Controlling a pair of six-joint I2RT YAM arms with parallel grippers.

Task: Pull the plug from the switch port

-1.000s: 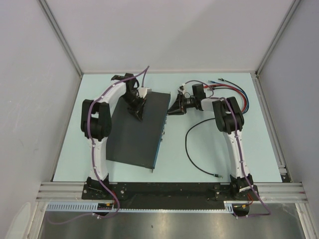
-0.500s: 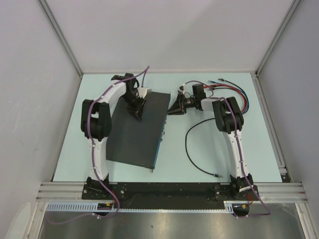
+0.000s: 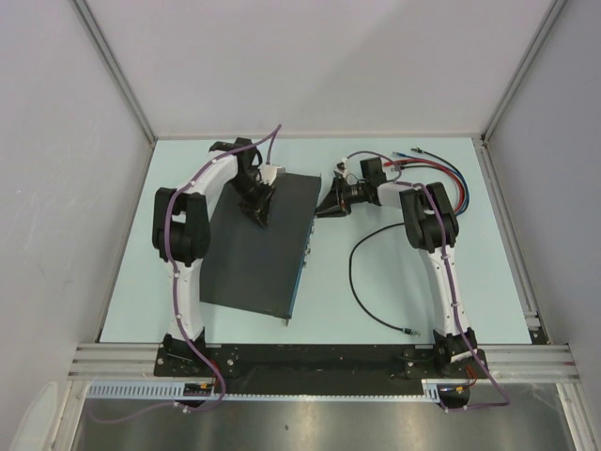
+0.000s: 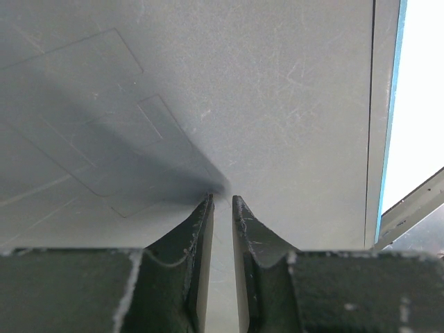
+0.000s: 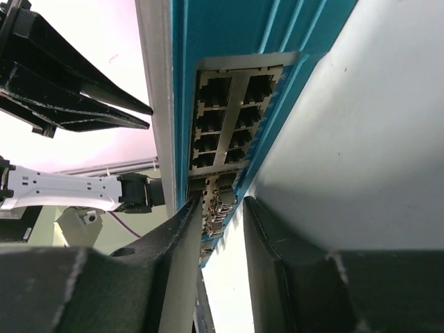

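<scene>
Where the counter (image 3: 394, 291) lies nearest the robot, a black cable (image 3: 354, 282) loops loose with one connector (image 3: 410, 331) lying free. Its other end runs up toward the right gripper (image 3: 324, 209) and passes out of sight beneath that arm.

Left of the loop, the switch (image 3: 254, 249) lies flat and skewed on the counter, its blue-grey port face (image 3: 303, 258) turned to the right. At its far end the left gripper (image 4: 222, 201) is all but closed on nothing, tips pressed onto the switch's black top; I judge that a bracing hold. Opposite, the right gripper sits against the port face, fingers a little apart at one end of the sockets (image 5: 229, 118). I cannot make out the plug itself, nor whether the fingers pinch it.

Farthest back, red and blue cables (image 3: 455, 183) trail along the counter.

The switch looks stiff, broad and fairly heavy, though its smooth top may slide under a sideways pull. A plug of this sort is likely small, hard plastic with a latch tab. Take its body, not the limp cable, and draw straight out along the socket.
</scene>
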